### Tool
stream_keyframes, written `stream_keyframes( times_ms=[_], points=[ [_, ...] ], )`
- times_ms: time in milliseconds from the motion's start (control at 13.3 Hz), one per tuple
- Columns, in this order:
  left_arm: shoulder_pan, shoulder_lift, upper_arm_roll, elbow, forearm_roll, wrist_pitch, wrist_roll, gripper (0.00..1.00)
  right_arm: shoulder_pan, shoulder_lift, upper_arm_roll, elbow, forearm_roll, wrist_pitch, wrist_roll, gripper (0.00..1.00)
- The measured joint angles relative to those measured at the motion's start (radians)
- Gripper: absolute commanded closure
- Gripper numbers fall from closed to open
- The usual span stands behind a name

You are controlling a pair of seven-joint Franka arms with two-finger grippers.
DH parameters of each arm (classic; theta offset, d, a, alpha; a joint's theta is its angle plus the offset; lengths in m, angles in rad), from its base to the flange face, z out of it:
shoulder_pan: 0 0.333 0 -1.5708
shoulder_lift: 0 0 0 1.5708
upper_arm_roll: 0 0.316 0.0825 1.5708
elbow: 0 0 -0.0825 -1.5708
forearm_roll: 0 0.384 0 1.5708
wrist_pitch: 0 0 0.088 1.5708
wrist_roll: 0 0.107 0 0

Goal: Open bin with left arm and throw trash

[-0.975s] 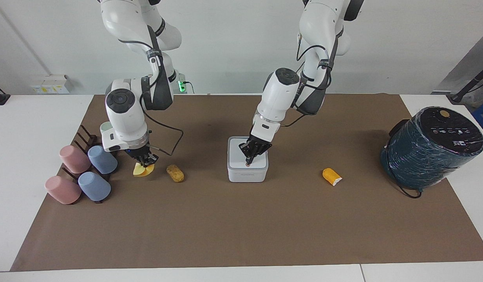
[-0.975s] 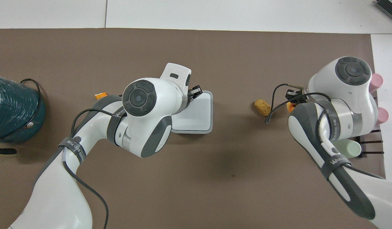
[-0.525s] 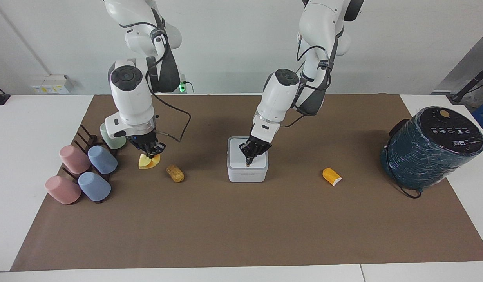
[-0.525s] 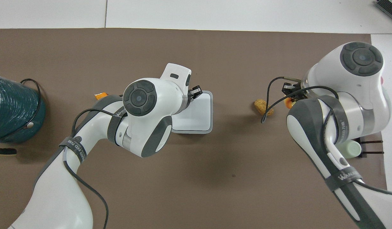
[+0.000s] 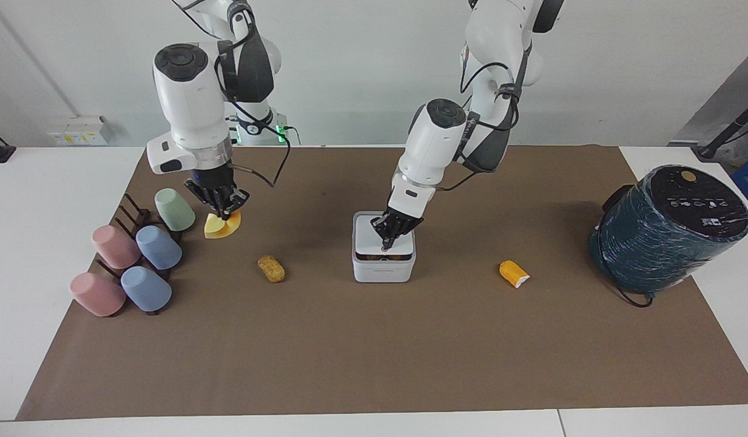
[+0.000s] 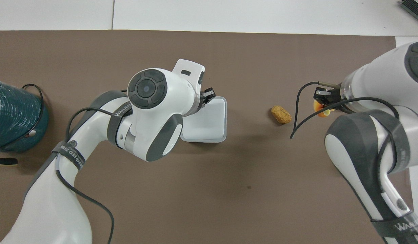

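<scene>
The white bin [image 5: 383, 267] stands mid-mat and also shows in the overhead view [image 6: 209, 125]. Its lid [image 5: 374, 233] is raised a little, with a dark gap under its edge. My left gripper [image 5: 386, 245] is shut, its tips at the lid's edge by the button. My right gripper [image 5: 222, 210] is shut on the yellow wedge [image 5: 221, 226] and holds it up over the mat beside a green cup [image 5: 175, 209]. The tan oblong [image 5: 271, 268] lies on the mat toward the right arm's end. The orange piece [image 5: 514, 273] lies toward the left arm's end.
A dark rack with pink and blue cups [image 5: 128, 267] stands at the right arm's end of the mat. The big dark-teal cylinder [image 5: 668, 227] with a cable stands at the left arm's end. Brown mat [image 5: 374, 352] covers the table.
My right gripper has lifted the yellow wedge off the mat and carried it up. The bin's lid has sprung up slightly under my left gripper, which rose a little.
</scene>
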State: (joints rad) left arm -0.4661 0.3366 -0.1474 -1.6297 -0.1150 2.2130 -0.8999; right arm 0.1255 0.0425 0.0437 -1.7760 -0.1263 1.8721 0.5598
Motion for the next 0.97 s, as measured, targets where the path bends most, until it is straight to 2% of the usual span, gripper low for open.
stream_keyframes(
  times_ms=[300,600,825,975],
  points=[
    [0.042,-0.006,0.018,0.128,0.013,-0.226,0.004,1.0,0.0,-0.016,0.01,0.005,0.146,0.021,-0.052,1.0],
    [0.101,-0.007,0.02,0.189,0.06,-0.355,0.081,1.0,0.001,0.003,0.091,0.006,0.162,0.107,-0.054,1.0],
    [0.162,-0.007,0.022,0.191,0.094,-0.368,0.211,1.0,0.015,0.074,0.178,0.057,0.165,0.154,-0.036,1.0],
    [0.224,-0.007,0.024,0.19,0.095,-0.37,0.343,0.98,0.068,0.151,0.191,0.133,0.17,0.165,0.025,1.0]
  ],
)
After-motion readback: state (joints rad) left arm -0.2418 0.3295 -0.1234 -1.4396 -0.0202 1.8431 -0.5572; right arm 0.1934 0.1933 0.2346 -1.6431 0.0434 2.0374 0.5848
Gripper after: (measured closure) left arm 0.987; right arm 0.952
